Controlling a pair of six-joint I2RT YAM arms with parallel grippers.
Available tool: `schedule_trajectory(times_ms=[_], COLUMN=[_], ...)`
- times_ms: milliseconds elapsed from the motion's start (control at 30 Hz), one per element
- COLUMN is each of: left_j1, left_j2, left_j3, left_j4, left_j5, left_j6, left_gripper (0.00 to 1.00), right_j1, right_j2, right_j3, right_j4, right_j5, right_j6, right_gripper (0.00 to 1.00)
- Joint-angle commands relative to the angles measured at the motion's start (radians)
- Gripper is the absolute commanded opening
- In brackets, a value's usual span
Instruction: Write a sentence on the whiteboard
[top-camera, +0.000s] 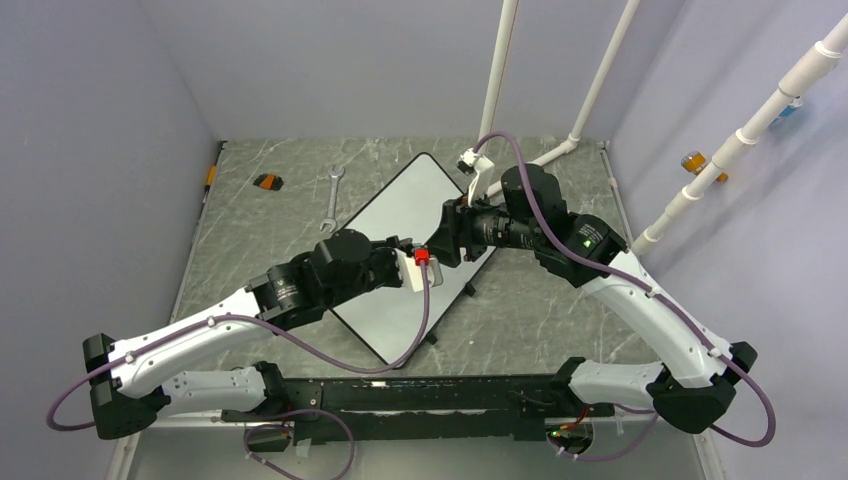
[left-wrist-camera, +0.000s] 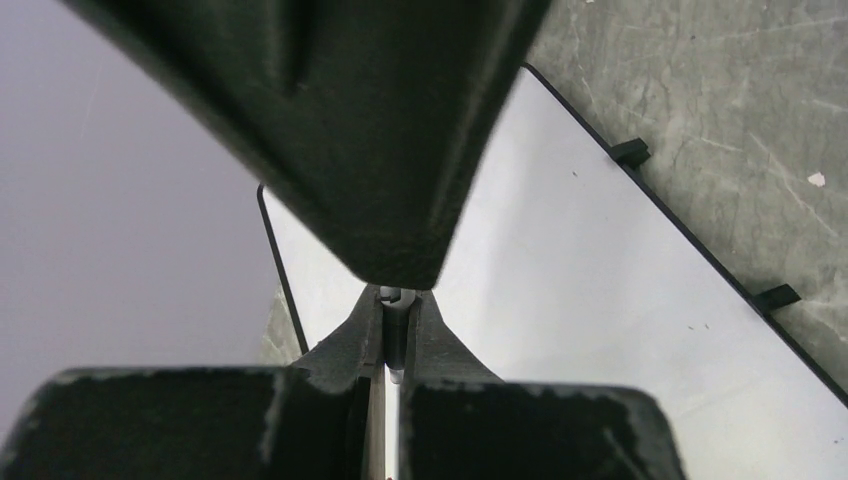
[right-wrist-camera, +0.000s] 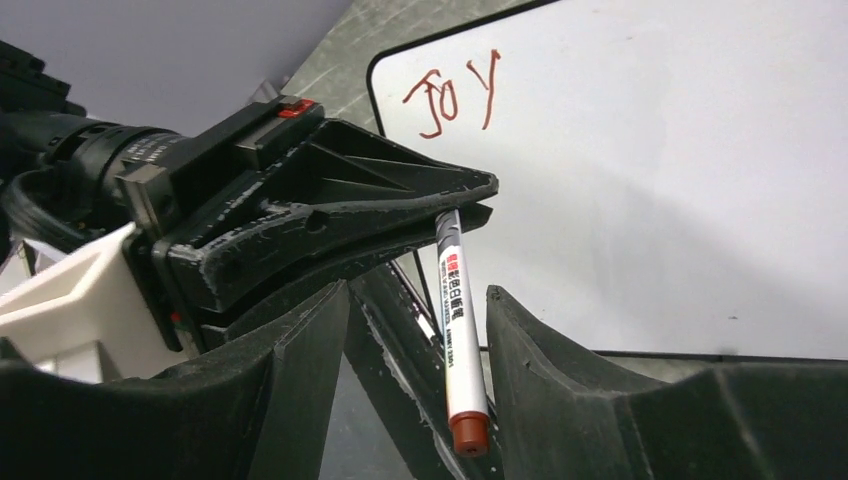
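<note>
Clenching a white marker (right-wrist-camera: 455, 300) over mid-surface, the left claw (right-wrist-camera: 485, 200) faces the right claw (right-wrist-camera: 412, 295), which is released, the marker's brown end between its fingers. Beneath, the whiteboard (top-camera: 400, 215) lies diagonally on the grey marbled surface (top-camera: 540, 320), and the sentence (right-wrist-camera: 450, 95) reads "Joy" by one board corner. A wrench (top-camera: 331, 196) lies toward the far edge. White pipes (top-camera: 600, 90) climb the far right corner.

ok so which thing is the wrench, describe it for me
Start at the whiteboard lying slantwise mid-table. Just off its left edge lies the wrench. It is the slim silver bar with a forked end, unlike the small orange-and-black block further left.
</note>
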Motion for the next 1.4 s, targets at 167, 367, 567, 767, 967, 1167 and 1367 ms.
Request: schedule_trajectory(times_ms=[167, 367, 567, 767, 967, 1167, 1367], left_j1=[0.005, 0.004, 0.004, 0.004, 0.004, 0.004, 0.004], left_j2=[0.025, 0.034, 0.033, 0.030, 0.037, 0.030, 0.030], left_j3=[0.078, 0.073, 0.063, 0.067, 0.072, 0.069, 0.076], left_j4=[0.094, 0.108, 0.109, 0.103, 0.096, 0.102, 0.091], left_j5=[-0.003, 0.013, 0.030, 0.020, 0.003, 0.025, 0.039], left_j6=[-0.101, -0.110, -0.117, -0.112, -0.090, -0.069, -0.058], left_gripper=[0.00, 0.00, 0.00, 0.00, 0.00, 0.00, 0.00], right_j1=[0.003, 0.003, 0.003, 0.003, 0.004, 0.004, 0.003], right_j2=[-0.019, -0.009, 0.002, 0.024, 0.033, 0.033, 0.039], right_j3=[-0.030, -0.033, -0.030, -0.024, -0.022, -0.024, -0.032], right_j4=[0.097, 0.121, 0.144, 0.142, 0.125, 0.128, 0.138], right_j5=[0.050, 0.065, 0.093, 0.067, 0.025, 0.021, 0.007], right_j6=[0.044, 0.052, 0.059, 0.057, 0.054, 0.055, 0.059], right_gripper=[0.49, 0.40, 0.39, 0.29, 0.26, 0.17, 0.00])
